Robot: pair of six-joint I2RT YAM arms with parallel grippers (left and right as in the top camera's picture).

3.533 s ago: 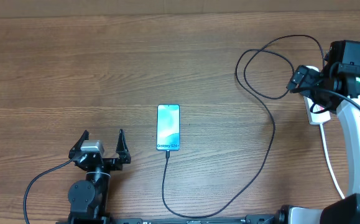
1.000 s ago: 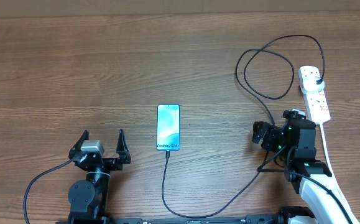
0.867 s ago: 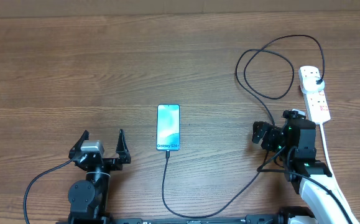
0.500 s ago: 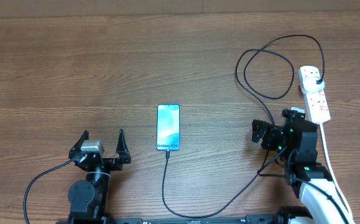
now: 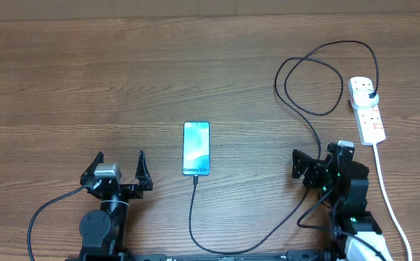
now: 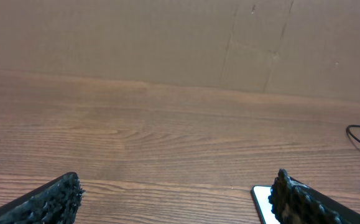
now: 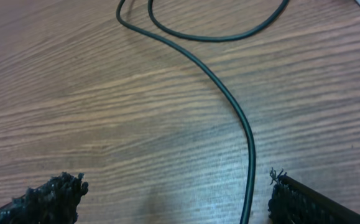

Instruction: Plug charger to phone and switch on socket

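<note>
The phone [image 5: 196, 148] lies screen up at the table's middle, lit blue. The charger cable [image 5: 318, 156] runs from the phone's near end, loops right and up, and ends in a white plug [image 5: 370, 92] seated in the white socket strip [image 5: 367, 110] at the right. My left gripper [image 5: 120, 168] is open and empty, left of the phone; the phone's corner [image 6: 262, 200] shows by its right finger. My right gripper [image 5: 314, 164] is open and empty, low beside the cable, which passes between its fingers in the right wrist view [image 7: 245, 134].
The strip's thick white cord [image 5: 385, 192] runs down the right side toward the table's front edge, close to my right arm. A cardboard wall [image 6: 180, 40] stands behind the table's far edge.
My right arm has pulled back from the socket strip toward the front edge, and it keeps sliding a little nearer. The left arm, phone and cable have not moved.
</note>
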